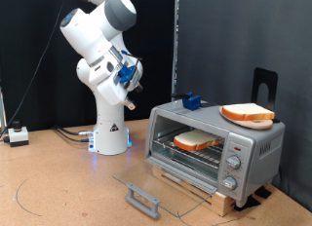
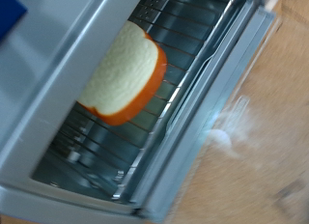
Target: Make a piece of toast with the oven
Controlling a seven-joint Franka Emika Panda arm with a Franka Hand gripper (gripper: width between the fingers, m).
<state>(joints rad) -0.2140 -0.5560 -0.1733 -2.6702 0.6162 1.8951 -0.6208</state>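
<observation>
On the wire rack (image 1: 195, 153) inside the oven (image 1: 216, 148), the piece of toast (image 1: 196, 140) lies flat, its broad face up and its longer side running across the width of the cavity, roughly parallel to the door opening. The wrist view shows the same slice (image 2: 122, 73) on the rack, pale crumb ringed by an orange-brown crust, its rounded end toward the open front of the oven. The glass door (image 1: 156, 187) hangs fully open, lying almost flat on the table with its grey bar handle (image 1: 142, 199) at the outer edge. A 2nd slice of bread (image 1: 249, 113) sits on a pale tan plate (image 1: 246, 121) on top of the oven, near the exterior view's right, and a small blue object (image 1: 190, 100) rests on the oven's top toward the back. The gripper (image 1: 133, 88) is raised well above and to the exterior view's left of the oven, apart from everything; its fingers are apart.
</observation>
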